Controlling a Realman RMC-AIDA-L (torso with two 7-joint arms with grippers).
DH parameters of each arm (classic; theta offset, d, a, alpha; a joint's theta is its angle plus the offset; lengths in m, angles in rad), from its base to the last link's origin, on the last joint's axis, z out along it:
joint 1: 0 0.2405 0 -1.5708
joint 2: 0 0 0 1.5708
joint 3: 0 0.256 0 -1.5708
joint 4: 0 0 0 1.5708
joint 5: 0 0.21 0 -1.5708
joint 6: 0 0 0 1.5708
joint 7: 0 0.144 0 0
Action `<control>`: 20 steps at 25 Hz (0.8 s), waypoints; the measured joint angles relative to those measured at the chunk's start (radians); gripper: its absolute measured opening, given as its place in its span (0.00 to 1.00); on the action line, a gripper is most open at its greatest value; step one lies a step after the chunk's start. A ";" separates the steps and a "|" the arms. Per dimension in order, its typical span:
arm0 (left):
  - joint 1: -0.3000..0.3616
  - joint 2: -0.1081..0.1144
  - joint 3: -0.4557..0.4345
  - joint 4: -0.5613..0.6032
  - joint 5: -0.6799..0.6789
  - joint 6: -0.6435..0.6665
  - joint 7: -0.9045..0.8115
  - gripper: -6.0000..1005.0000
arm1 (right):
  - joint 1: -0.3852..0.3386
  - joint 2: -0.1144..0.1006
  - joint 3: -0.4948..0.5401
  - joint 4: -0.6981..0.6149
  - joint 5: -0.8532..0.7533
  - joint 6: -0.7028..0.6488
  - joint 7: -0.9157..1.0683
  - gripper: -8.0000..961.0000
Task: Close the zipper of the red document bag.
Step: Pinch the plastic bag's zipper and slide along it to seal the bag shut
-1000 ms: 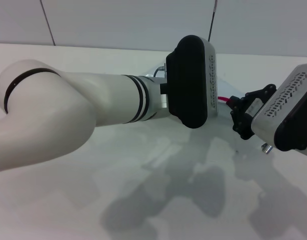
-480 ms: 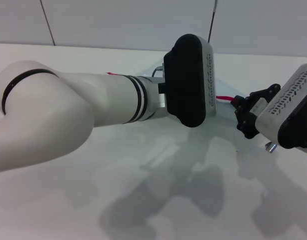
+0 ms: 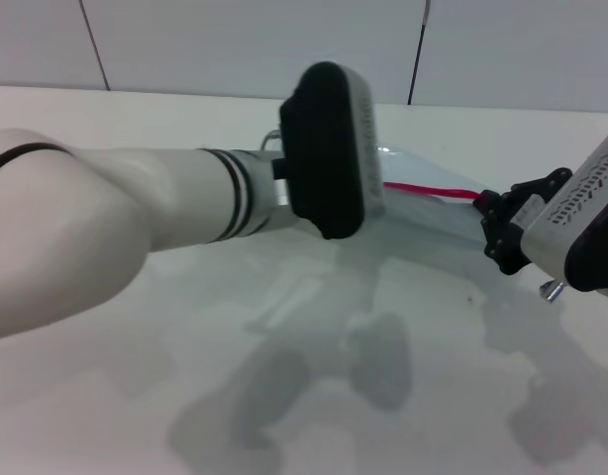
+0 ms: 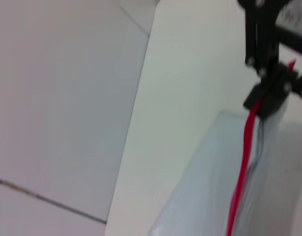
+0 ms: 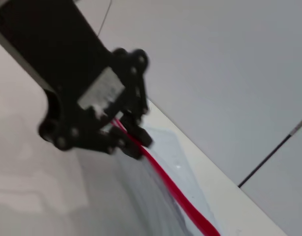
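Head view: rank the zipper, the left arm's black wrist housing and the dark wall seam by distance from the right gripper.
1. zipper: its end sits at the right gripper.
2. black wrist housing: centre, over the bag's other end.
3. dark wall seam: right of centre, behind the table.

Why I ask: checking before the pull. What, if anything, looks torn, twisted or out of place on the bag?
Nothing stands out. The bag is held up between the grippers, no visible tears; its zipper runs straight to the right gripper, shut on its end.
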 joint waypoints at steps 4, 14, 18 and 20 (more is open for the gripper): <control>0.036 0.000 -0.034 0.002 0.026 0.000 -0.002 0.11 | -0.007 0.001 0.016 0.001 -0.002 0.001 0.000 0.02; 0.149 0.001 -0.112 0.050 0.064 0.004 -0.012 0.12 | -0.027 0.001 0.053 0.016 -0.002 0.022 0.000 0.03; 0.180 0.000 -0.132 0.057 0.065 0.005 -0.012 0.12 | -0.036 0.002 0.077 0.019 -0.001 0.025 0.000 0.03; 0.190 0.000 -0.142 0.062 0.066 0.005 -0.013 0.12 | -0.038 0.003 0.085 0.023 -0.001 0.026 0.000 0.03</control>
